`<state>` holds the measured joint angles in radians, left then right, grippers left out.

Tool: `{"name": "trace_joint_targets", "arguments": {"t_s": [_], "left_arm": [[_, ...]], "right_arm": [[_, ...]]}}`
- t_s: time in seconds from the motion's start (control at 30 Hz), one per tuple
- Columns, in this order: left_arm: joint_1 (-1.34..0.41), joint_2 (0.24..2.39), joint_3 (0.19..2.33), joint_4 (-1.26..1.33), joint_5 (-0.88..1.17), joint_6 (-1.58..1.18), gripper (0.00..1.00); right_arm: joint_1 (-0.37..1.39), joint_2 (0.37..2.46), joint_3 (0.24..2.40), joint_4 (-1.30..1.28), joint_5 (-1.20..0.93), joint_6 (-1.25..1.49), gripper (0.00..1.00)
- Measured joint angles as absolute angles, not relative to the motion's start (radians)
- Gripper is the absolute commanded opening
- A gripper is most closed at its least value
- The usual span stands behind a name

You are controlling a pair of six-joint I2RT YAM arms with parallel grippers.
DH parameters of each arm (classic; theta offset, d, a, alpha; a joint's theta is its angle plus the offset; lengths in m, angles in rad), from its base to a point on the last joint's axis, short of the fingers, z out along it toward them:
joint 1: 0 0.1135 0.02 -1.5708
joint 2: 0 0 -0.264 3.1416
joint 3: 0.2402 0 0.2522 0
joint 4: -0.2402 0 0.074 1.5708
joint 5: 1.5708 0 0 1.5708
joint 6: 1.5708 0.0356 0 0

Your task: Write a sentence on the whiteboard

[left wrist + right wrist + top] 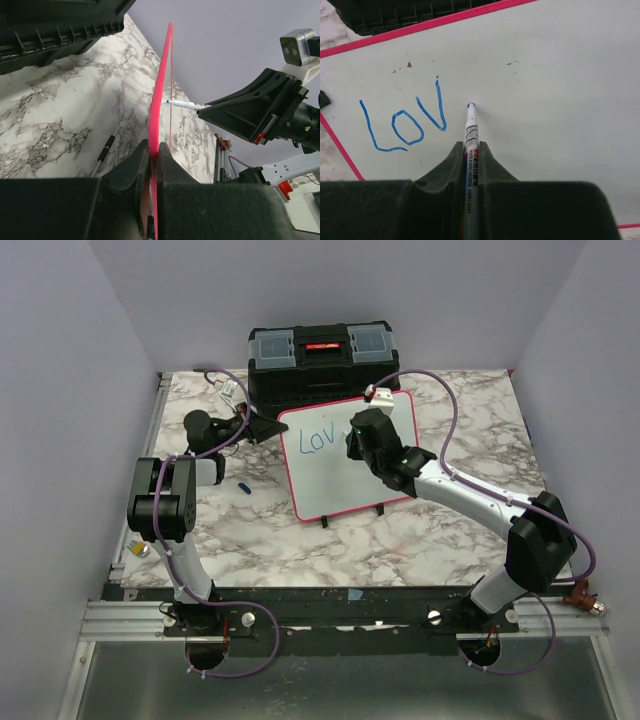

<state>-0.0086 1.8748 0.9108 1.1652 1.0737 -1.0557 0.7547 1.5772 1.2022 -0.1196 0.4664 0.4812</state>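
Blue sentence (422,132) — three letters — on one whiteboard (560,75); one marker (471,130).

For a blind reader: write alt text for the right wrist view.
The right gripper holds a marker with its blue tip on the whiteboard, just right of the blue letters "LOV". The board's pink frame and a black toolbox show at the top.

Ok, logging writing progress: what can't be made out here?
Top view: the right gripper covers the whiteboard just right of the blue letters.
Left wrist view: the board is edge-on in the left gripper; its face is unseen.
Right wrist view: the bottom edge cuts off the rear of the marker.
Top view: a small blue object beside the board is too small to name.
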Motion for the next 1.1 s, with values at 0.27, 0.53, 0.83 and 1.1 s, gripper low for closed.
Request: {"name": "trace_joint_targets", "arguments": {"t_s": [0.27, 0.53, 0.83, 1.1], "left_arm": [[-0.009, 1.874, 0.908, 1.165, 1.073, -1.058, 0.0], [-0.009, 1.874, 0.908, 1.166, 1.073, -1.058, 0.0], [-0.009, 1.873, 0.908, 1.173, 1.074, -1.059, 0.0], [-0.009, 1.873, 0.908, 1.173, 1.074, -1.06, 0.0]], "right_arm": [[0.751, 1.576, 1.201, -0.12, 0.467, 0.479, 0.01], [0.749, 1.577, 1.21, -0.121, 0.485, 0.463, 0.01], [0.744, 1.597, 1.247, -0.122, 0.501, 0.448, 0.01], [0.744, 1.606, 1.258, -0.118, 0.472, 0.432, 0.01]]}}
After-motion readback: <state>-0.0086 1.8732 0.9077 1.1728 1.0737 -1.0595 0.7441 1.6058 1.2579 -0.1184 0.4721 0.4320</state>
